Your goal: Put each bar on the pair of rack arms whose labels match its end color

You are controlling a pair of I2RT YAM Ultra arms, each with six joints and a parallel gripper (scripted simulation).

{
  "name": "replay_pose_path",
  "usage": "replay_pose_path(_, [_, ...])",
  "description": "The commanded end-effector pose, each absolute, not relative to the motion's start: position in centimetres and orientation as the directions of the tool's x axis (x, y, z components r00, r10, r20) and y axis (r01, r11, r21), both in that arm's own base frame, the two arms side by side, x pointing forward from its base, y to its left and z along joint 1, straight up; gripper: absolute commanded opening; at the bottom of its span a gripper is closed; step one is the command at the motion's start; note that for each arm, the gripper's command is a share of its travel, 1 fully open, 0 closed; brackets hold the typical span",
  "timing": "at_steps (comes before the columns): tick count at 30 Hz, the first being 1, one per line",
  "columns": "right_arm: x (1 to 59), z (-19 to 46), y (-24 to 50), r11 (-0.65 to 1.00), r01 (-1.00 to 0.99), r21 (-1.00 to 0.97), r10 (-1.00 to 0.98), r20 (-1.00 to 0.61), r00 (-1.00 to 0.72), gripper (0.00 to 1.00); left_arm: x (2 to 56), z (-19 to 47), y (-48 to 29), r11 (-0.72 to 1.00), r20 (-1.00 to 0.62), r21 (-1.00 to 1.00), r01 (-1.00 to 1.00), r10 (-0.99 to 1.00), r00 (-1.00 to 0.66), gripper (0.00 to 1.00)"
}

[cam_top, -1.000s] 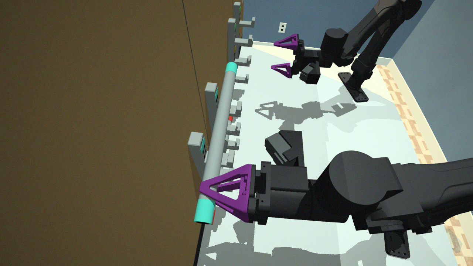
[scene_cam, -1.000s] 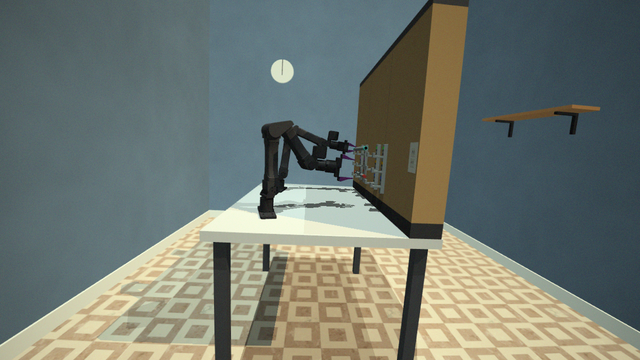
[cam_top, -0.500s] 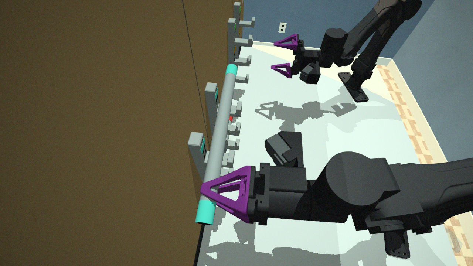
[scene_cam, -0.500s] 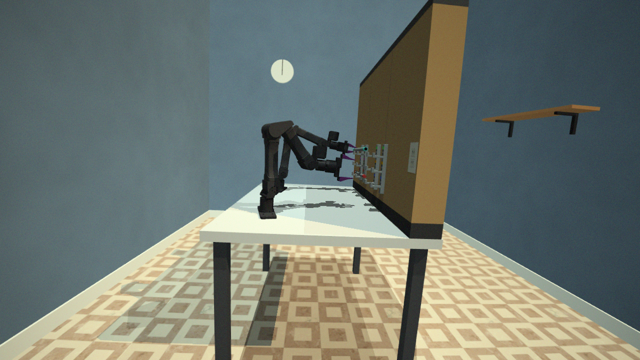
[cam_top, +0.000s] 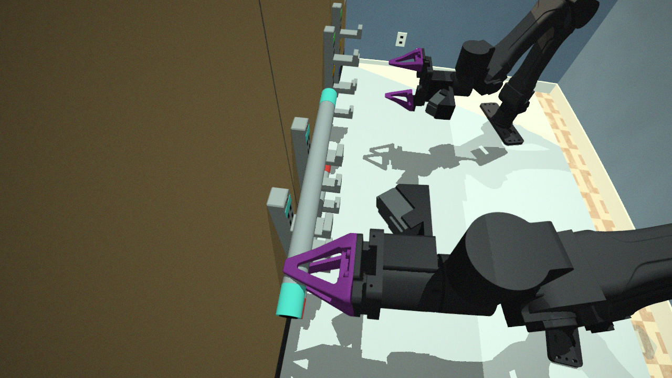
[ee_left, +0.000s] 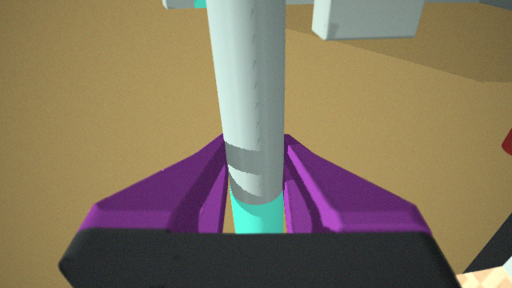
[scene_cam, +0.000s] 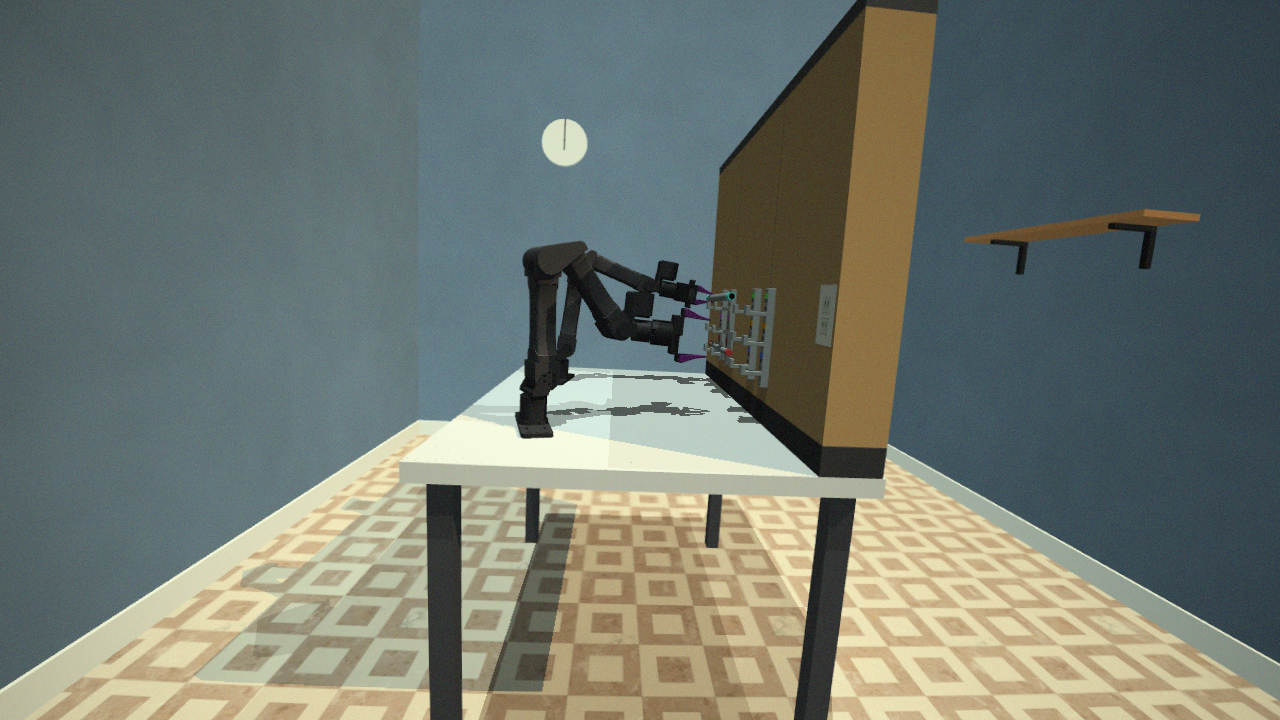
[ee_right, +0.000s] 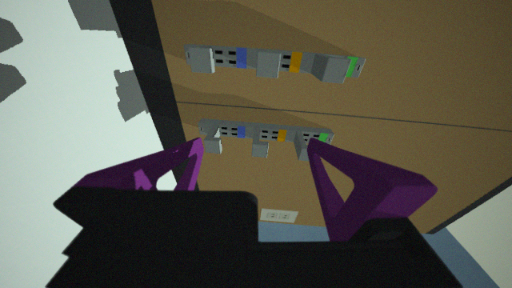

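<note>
No lettering or number could be read. Ahead of the open right gripper (cam_top: 387, 79) (scene_cam: 705, 336) (ee_right: 255, 141), both uprights of the right rack (cam_top: 328, 61) (scene_cam: 770, 335) (ee_right: 250, 59) bore plain color labels: green labels (cam_top: 334, 37) (ee_right: 352, 66) highest, orange labels (ee_right: 295, 62) between, blue labels (ee_right: 242, 58) lowest. Beyond the left gripper (cam_top: 287, 269) (scene_cam: 705, 296) (ee_left: 255, 145), turquoise labels (cam_top: 288, 205) (ee_left: 200, 3) marked the left rack's uprights (cam_top: 277, 197) near their tops.

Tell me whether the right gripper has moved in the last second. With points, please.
No: in the top view, the right gripper (cam_top: 387, 79) (scene_cam: 707, 336) (ee_right: 255, 143) keeps the same place against the right rack (cam_top: 329, 56) (scene_cam: 770, 313) (ee_right: 306, 62).
</note>
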State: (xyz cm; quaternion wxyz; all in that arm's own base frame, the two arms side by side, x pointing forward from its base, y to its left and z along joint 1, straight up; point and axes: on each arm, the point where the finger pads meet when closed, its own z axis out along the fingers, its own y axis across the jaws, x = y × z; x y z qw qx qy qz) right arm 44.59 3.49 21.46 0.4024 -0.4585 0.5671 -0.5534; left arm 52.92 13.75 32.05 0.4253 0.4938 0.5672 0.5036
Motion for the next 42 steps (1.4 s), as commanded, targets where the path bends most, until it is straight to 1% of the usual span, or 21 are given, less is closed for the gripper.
replay_pose_path(1, [44.3,23.8,3.0,-0.003,-0.002,-1.0,-0.965,0.003,-0.263,1.0,52.5,38.1,13.0,-0.001,0.001,1.0,-0.002,0.989,-0.145,0.0])
replay_pose_path(42, [44.3,23.8,3.0,-0.003,-0.002,-1.0,-0.965,0.003,-0.263,1.0,52.5,36.5,13.0,-0.001,0.001,1.0,-0.001,0.989,-0.145,0.0])
